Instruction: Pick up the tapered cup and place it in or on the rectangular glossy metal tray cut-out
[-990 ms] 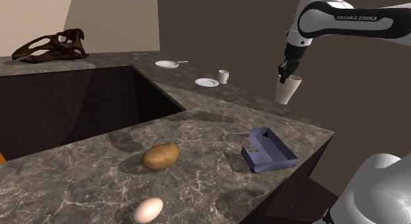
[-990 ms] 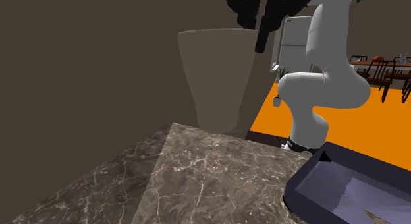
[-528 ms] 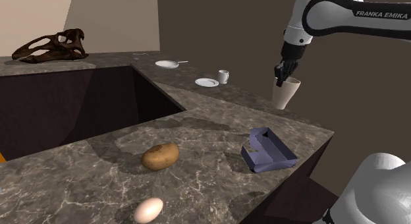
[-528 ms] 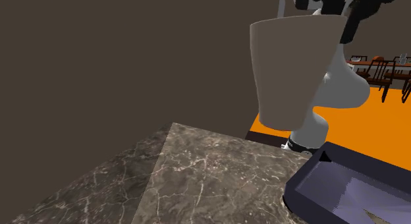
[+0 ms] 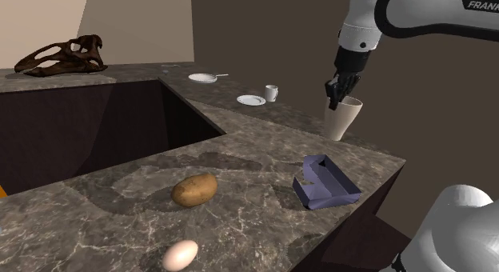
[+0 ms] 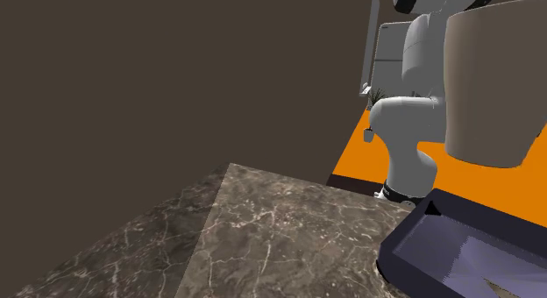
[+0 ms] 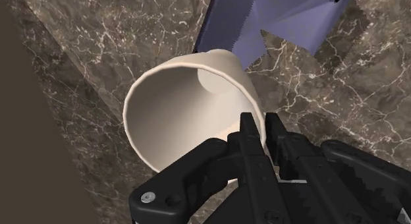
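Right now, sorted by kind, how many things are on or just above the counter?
Cups: 2, the tapered cup held in the gripper and a small white mug.
White plates: 2.
Food: 2, a potato and an egg.
Trays: 1, the bluish tray.
Skulls: 1, a dark animal skull.
Total: 8.

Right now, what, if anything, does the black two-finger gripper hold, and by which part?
The gripper holds the cream tapered cup by its rim, fingers either side of the wall.
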Controlling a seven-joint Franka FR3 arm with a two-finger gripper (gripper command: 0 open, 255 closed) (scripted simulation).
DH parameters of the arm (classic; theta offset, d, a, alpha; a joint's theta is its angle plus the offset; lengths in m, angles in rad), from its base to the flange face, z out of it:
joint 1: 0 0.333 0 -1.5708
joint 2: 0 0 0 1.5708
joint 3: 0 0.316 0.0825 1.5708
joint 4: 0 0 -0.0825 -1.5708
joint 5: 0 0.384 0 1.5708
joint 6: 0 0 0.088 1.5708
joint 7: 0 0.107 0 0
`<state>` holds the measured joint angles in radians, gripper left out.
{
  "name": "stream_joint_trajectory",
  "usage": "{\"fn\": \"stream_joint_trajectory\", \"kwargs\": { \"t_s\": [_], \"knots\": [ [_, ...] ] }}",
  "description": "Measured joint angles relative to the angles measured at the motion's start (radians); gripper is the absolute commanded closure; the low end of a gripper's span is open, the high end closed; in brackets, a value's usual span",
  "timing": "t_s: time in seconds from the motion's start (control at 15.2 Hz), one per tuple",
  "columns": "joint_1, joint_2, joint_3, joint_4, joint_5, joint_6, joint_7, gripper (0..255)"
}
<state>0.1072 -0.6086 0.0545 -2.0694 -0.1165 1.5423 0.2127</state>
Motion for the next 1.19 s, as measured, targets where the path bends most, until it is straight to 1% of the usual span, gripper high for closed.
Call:
{"fn": "stream_joint_trajectory", "kwargs": {
  "t_s": [0.26,0.33,0.66,1.19],
  "knots": [
    [0.024,-0.009,0.078,0.018,0.038,-0.038,0.09,255],
    [0.027,-0.014,0.085,0.013,0.043,-0.038,0.098,255],
    [0.032,-0.034,0.093,-0.057,0.049,0.01,0.113,255],
    [0.038,-0.065,0.095,-0.192,0.054,0.113,0.125,255]
  ]
}}
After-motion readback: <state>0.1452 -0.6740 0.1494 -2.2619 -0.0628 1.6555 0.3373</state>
